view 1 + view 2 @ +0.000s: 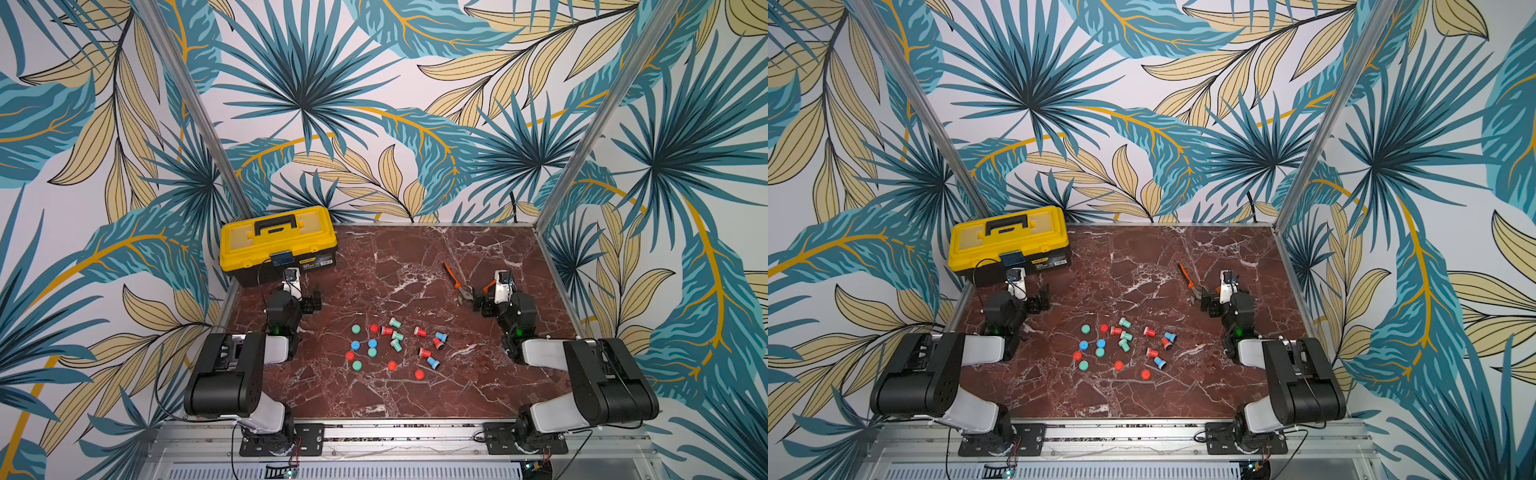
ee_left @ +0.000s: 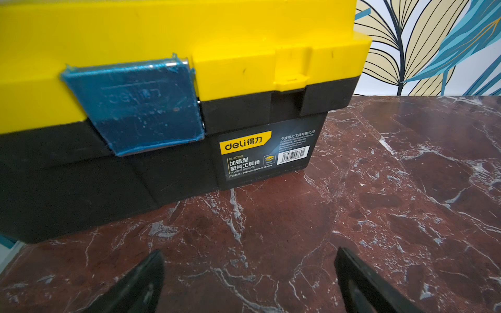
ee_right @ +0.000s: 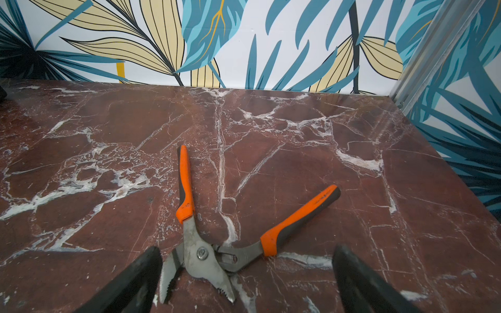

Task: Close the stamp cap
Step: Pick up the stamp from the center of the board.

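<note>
My left end effector [image 1: 312, 300] and right end effector [image 1: 478, 302] are wide open and empty, and the little stamps [image 1: 420, 331] and caps [image 1: 372, 343] lie on the worktop [image 1: 415, 395], away from the toolbox [image 1: 277, 239] toward the arm bases, looking light, hard and quick to roll, so I'd pinch their round sides.

Small red, blue and green stamps [image 1: 420, 331] lie on their sides, loose matching caps [image 1: 356, 329] scattered just beside.

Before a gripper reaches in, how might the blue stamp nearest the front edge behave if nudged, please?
Lying on its side, the blue stamp would probably roll. One end looks wider, so it may curve. It looks small and plastic, so likely light.
</note>
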Controlling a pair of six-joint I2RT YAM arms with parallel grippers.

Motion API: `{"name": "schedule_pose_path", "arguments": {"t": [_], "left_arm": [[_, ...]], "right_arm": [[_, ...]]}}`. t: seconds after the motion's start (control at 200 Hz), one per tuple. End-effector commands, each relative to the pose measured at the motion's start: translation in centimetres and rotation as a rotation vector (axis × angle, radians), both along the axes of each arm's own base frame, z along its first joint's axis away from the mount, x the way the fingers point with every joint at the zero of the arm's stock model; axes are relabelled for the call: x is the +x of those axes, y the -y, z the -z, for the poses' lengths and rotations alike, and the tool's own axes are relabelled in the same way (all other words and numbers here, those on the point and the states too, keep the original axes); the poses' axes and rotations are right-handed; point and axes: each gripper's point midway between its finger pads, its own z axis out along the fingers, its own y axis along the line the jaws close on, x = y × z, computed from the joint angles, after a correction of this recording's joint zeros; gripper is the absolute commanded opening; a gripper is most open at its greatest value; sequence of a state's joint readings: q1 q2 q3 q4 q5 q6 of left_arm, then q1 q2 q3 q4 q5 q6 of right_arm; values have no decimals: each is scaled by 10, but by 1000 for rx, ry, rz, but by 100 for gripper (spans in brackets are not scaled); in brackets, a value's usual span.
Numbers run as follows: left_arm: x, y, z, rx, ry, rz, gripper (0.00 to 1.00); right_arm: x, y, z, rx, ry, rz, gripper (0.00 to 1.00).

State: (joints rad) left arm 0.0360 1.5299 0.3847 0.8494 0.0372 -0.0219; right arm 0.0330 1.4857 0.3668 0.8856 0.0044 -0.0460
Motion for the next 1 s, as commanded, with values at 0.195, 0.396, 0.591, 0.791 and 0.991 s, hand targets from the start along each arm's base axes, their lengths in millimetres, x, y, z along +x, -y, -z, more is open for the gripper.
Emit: {"name": "schedule_pose_path", "arguments": {"t": [0.195, 0.396, 0.591, 0.791, 0.991], "left_arm": [[4, -1, -7, 5, 29, 6, 99], [4, -1, -7, 3, 28, 7, 100], [5, -6, -11, -15, 37, -1, 99], [-12, -21, -46, -12, 129, -112, 100], [-28, -24, -78, -76, 183, -178, 100]], "right_arm": [[1, 3, -2, -1, 2, 11, 100], [3, 3, -2, 0, -1, 15, 100], [6, 14, -5, 0, -19, 84, 100], [7, 17, -24, 11, -99, 109, 99], [5, 7, -49, 86, -202, 95, 91]]}}
